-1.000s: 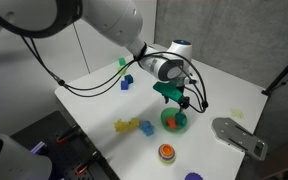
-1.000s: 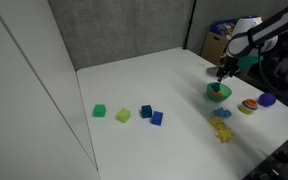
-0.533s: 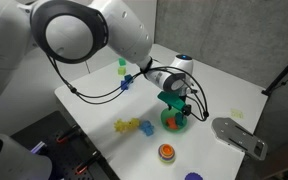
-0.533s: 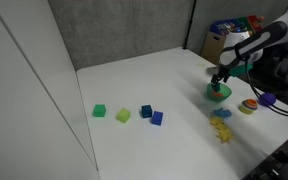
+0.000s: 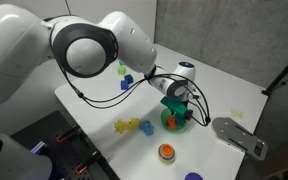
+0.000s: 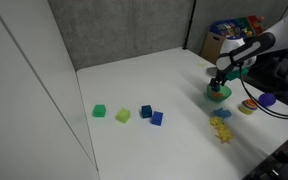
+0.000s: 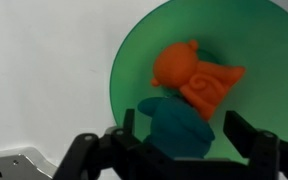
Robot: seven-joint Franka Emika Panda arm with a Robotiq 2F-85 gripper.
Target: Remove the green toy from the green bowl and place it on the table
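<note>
1. The Robotiq gripper [image 7: 179,135] is found with its two dark fingers spread wide and nothing pinched between them. In an exterior view it is held low over the small, round, bright-green bowl [image 5: 174,123].
2. The small dark-green toy piece [image 7: 176,115] is located inside the bowl, on the side nearest the gripper. In the wrist view it is framed directly between the spread fingers (a straight descent is judged sufficient, without sideways correction).
3. The toy is seen as a rounded lump, slightly broader along the line joining the fingers. A definite long axis cannot be told.
4. Bowl contents: the toy and an orange moulded piece [image 7: 196,75], which is set against the toy's far side. A joint pickup is judged possible.
5. The bowl is stood on the flat white tabletop [image 5: 94,95]. A multicoloured round stack [image 5: 166,152] is noted nearby.
</note>
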